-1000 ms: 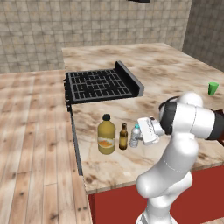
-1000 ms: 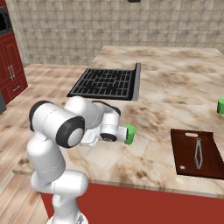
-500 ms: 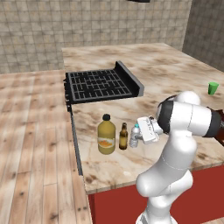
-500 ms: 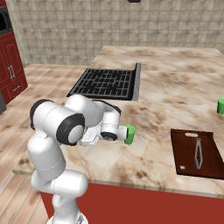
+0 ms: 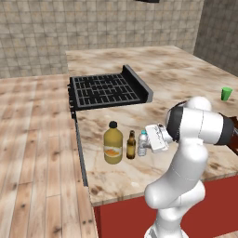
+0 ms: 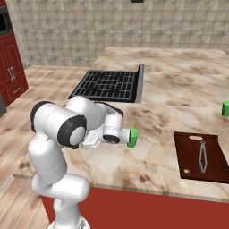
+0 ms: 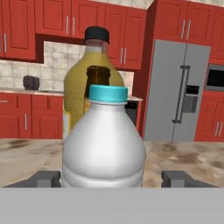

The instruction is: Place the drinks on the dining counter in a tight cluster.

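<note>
On the dining counter (image 5: pixel 186 69), seen from the left base camera, the gripper (image 5: pixel 148 142) reaches out level from the arm, and the water bottle (image 5: pixel 142 142) stands upright right at its tips, on the side away from the robot's body. Just beyond it along the same line stand the brown bottle (image 5: pixel 131 145) and then the juice bottle (image 5: pixel 113 142), all three upright and close together in a short row near the counter's front edge, with the cooktop (image 5: pixel 106 89) well behind them. From the right base camera the gripper (image 6: pixel 91 139) is largely masked by the arm's own links, so the bottles are hidden behind it; a green cup (image 6: pixel 132 137) stands just beside the wrist on the opposite side from the bottles, and a dark board (image 6: pixel 200 156) lies well apart on the same side as the cup. In the hand view the water bottle (image 7: pixel 104 140) stands dead ahead between the fingertips (image 7: pixel 43 178), its long axis upright and its blue cap centred; the jaws stand wide, with a visible gap on the right side of the bottle, so nothing is gripped. The brown bottle (image 7: pixel 98 78) and the juice bottle (image 7: pixel 78 83) line up directly behind it. Judging from this, the cluster looks complete, and the coming move would be a straight pull back along the gripper's own axis, away from the bottles, without sweeping sideways into the green cup.
</note>
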